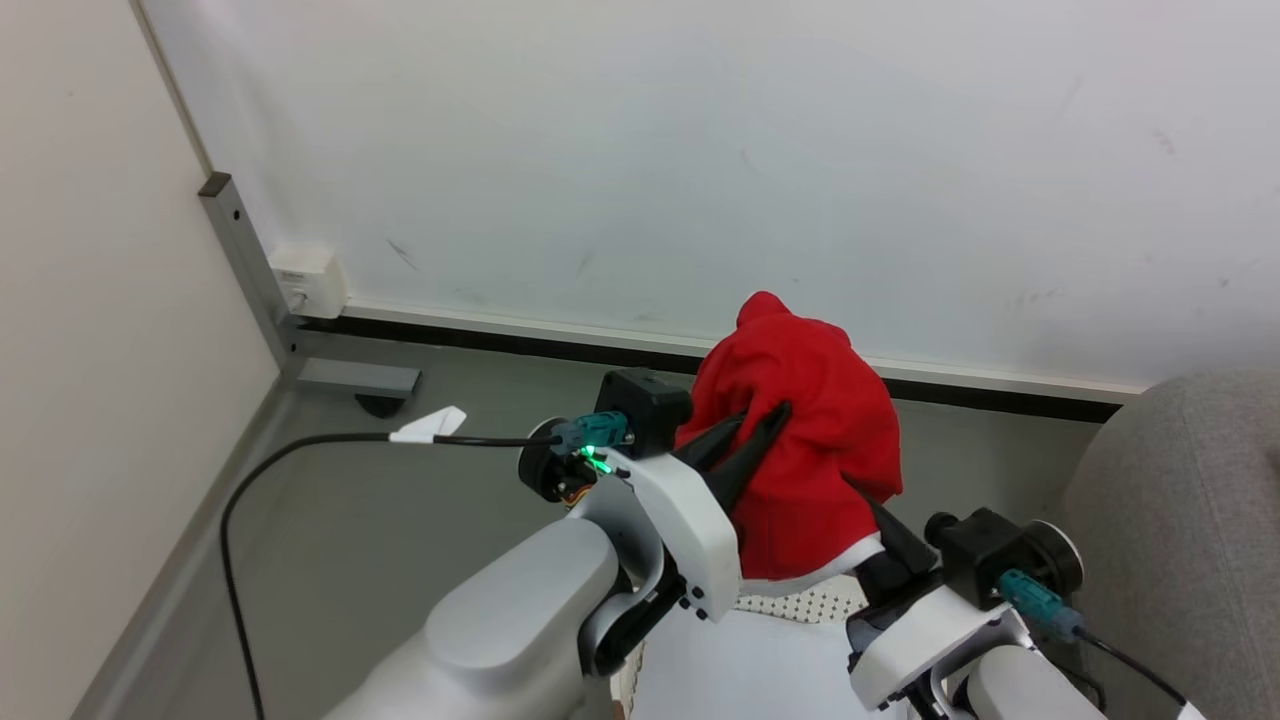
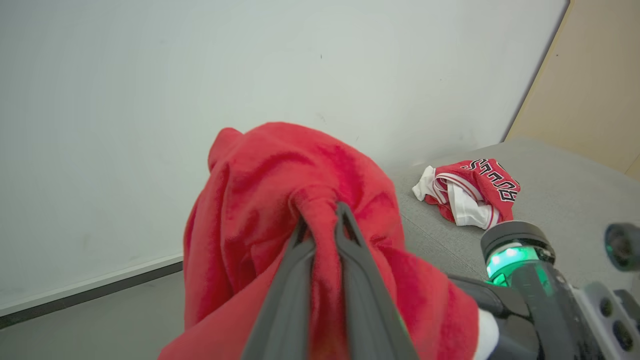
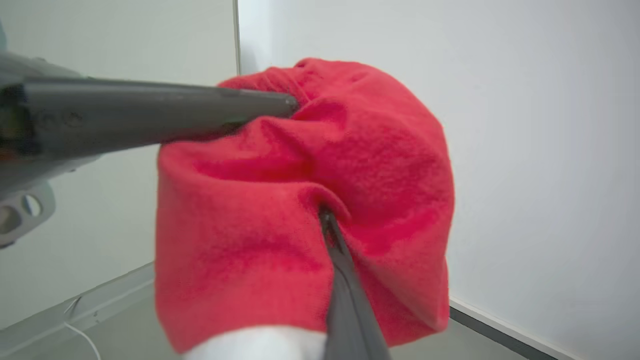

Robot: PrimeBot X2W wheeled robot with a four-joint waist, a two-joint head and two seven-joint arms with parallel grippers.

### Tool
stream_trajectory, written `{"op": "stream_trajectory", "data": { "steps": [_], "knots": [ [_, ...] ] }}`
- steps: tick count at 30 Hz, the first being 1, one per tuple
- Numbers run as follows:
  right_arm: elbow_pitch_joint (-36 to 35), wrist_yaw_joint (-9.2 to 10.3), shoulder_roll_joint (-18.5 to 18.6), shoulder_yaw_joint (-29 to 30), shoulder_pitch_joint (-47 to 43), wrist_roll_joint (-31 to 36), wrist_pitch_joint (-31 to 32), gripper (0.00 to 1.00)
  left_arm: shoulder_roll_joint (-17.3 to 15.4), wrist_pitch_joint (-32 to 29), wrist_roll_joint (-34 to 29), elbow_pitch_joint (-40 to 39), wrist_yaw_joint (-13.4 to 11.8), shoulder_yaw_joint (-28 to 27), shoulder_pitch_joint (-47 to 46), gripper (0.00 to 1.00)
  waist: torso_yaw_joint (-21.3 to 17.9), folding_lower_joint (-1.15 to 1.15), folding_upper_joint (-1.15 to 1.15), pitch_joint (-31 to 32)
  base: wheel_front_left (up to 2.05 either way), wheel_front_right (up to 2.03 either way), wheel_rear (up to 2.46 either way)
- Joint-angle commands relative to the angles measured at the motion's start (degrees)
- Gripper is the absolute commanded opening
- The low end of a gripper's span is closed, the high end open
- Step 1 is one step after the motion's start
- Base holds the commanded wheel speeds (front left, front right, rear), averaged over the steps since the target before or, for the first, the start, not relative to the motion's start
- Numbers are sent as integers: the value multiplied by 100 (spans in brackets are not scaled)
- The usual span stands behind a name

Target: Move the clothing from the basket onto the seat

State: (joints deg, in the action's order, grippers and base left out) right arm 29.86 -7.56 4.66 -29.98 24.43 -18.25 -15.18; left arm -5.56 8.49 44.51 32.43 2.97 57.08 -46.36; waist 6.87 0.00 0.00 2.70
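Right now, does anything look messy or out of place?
Only mildly: the red garment hangs bunched in a lump, pinched by both the left gripper and right gripper. A Bulls garment lies crumpled on the seat, not laid flat.

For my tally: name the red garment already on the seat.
The lettered, striped one, lying on the sofa; the plain red one is held by the left pincer and right pincer.

The left end effector [image 1: 765, 412] has long dark fingers [image 2: 295, 280]. Behind it: white wrist shell [image 1: 690, 520] with dark screws [image 1: 697, 607], black camera block [image 1: 645, 400], teal plug [image 1: 595, 432] on a black cable [image 1: 300, 445], green light [image 1: 600, 465], silver-grey forearm [image 1: 520, 610].
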Motion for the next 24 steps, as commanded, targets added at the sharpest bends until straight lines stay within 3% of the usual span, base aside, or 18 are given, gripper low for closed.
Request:
{"op": "stream_trajectory", "data": {
  "steps": [1, 7, 11, 12, 24],
  "knots": [
    [-107, 15, 6, 136, -166, -191, 6, 0, -24, 53, 85, 23, -12, -24, 95, 0, -9, 0, 0, -7, 0, 0, 0],
    [-473, 15, 7, 487, -433, -695, 6, 0, -85, 189, 84, 25, -45, -32, 196, 0, -169, 0, 0, -24, 0, 0, 0],
    [-634, 15, 71, 575, -498, -913, 6, 0, -121, 247, 78, -35, -79, -14, 279, 44, -338, 0, 0, -43, 0, 0, 0],
    [-694, 15, 83, 598, -503, -957, 5, 0, -129, 268, 75, -60, -81, -10, 299, 100, -390, 0, 0, -48, 0, 0, 0],
    [-1329, 15, 536, 1393, -651, -1107, 6, 0, -350, 553, -93, -644, -66, 20, 613, 100, -1235, 0, 0, -140, 0, 0, 0]
  ]
}}
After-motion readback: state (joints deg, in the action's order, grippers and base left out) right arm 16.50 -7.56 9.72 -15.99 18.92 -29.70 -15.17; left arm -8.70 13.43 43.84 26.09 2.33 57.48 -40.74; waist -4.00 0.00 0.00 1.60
